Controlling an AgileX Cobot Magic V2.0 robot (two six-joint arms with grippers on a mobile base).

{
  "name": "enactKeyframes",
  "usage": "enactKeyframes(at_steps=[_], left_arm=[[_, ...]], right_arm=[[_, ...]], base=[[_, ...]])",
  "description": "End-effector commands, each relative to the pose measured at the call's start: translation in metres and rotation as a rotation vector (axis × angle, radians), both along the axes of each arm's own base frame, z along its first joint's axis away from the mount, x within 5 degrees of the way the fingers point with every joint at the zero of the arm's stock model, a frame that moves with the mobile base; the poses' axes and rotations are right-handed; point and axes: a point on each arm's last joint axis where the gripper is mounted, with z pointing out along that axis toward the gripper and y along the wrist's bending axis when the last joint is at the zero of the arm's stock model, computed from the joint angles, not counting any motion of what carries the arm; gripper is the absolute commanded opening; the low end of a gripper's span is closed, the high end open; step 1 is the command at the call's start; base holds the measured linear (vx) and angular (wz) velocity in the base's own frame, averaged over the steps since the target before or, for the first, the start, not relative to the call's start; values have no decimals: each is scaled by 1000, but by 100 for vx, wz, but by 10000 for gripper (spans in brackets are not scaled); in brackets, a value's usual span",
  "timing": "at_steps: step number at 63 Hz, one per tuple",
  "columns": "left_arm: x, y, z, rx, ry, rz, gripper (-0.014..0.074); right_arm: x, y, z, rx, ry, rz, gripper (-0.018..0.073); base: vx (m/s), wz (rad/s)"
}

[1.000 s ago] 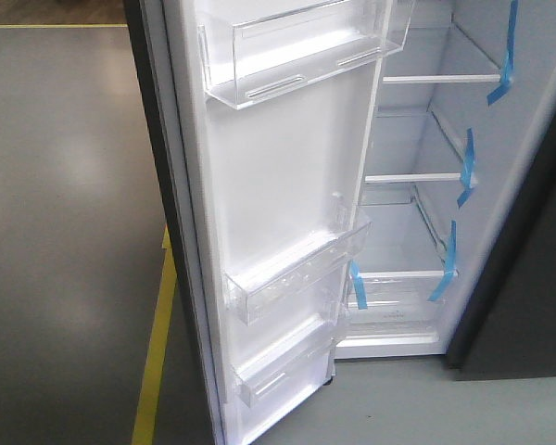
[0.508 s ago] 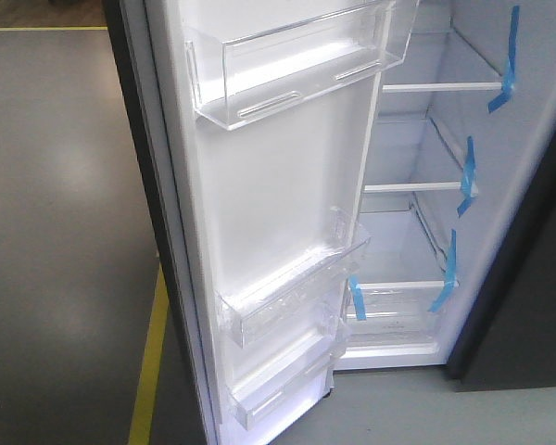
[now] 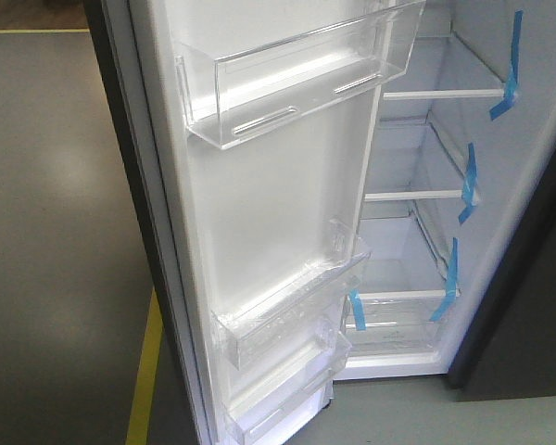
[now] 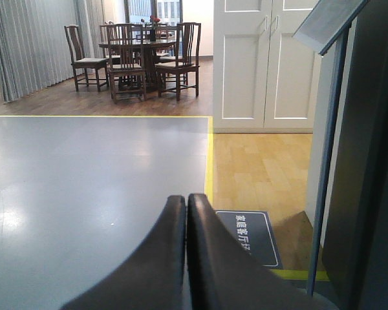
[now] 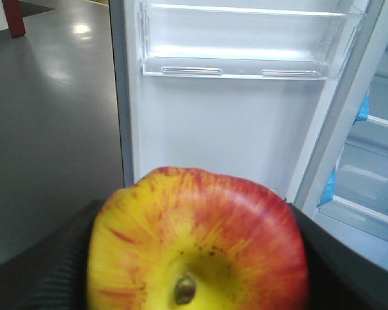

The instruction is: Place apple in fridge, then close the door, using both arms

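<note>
**A:** What is at the far left?
**B:** The left gripper (image 4: 185, 197). Its two black fingers are pressed together with nothing between them, over grey floor (image 4: 84, 181) edged by a yellow line (image 4: 209, 155).
**A:** And next to that?
**B:** The door (image 3: 259, 204) stands wide open with its white inner side showing. It carries clear bins (image 3: 296, 74).
**A:** Right of the door?
**B:** The fridge (image 3: 403, 241), white inside, with shelves (image 3: 412, 196) marked by blue tape strips (image 3: 510, 69).
**A:** Where is the apple?
**B:** The apple (image 5: 200, 226) is outside the fridge, clamped in the right gripper (image 5: 194, 278) between black fingers (image 5: 48, 274). It faces the open door, with its stem end toward the wrist camera.
</note>
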Motion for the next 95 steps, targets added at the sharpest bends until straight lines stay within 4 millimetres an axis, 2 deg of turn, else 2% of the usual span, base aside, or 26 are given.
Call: enactKeyframes(at_steps=[1, 95], left_arm=[[0, -2, -2, 1, -59, -17, -8], [0, -2, -2, 1, -59, -17, -8]], right_arm=[[1, 0, 12, 47, -73, -13, 3], [1, 0, 12, 47, -73, -13, 3]], base=[[6, -1], [2, -1]])
